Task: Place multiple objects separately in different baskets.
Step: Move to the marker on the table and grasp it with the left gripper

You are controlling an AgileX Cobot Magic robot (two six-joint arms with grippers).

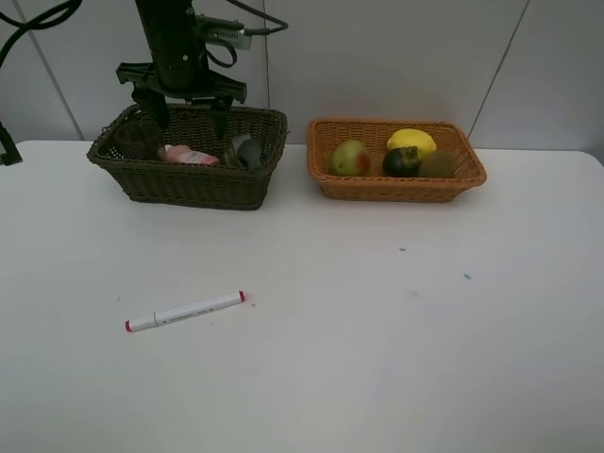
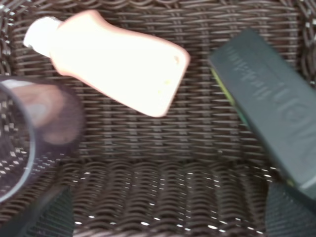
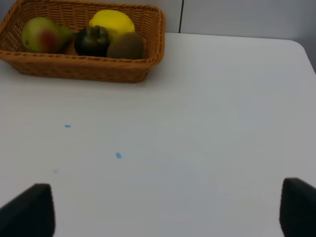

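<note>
Two baskets filled, marker (image 1: pixel 186 310) alone on the surface (image 1: pixel 377 359).
Dark basket (image 1: pixel 189 179): pink bottle (image 2: pixel 118 64), green box (image 2: pixel 271 113), cup (image 2: pixel 29 133). Orange basket (image 1: pixel 396 184): mango (image 1: pixel 349 158), lemon (image 1: pixel 411 142), mangosteen (image 1: pixel 400 161), kiwi (image 1: pixel 436 164). Left claw (image 1: pixel 186 99) spread wide above the dark basket, empty; right claw (image 3: pixel 163 207) wide, empty.

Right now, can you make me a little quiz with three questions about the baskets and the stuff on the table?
1. True or false: the marker lies inside a basket.
2. Which basket holds the lemon? A) the dark basket B) the orange basket
3. Fill in: the left gripper hangs over the dark basket with its jaws ____.

Key:
1. False. It lies on the table, in front of the dark basket.
2. B. The lemon sits with the mango, mangosteen and kiwi.
3. Open. Below it lie the pink bottle, green box and cup.
</note>
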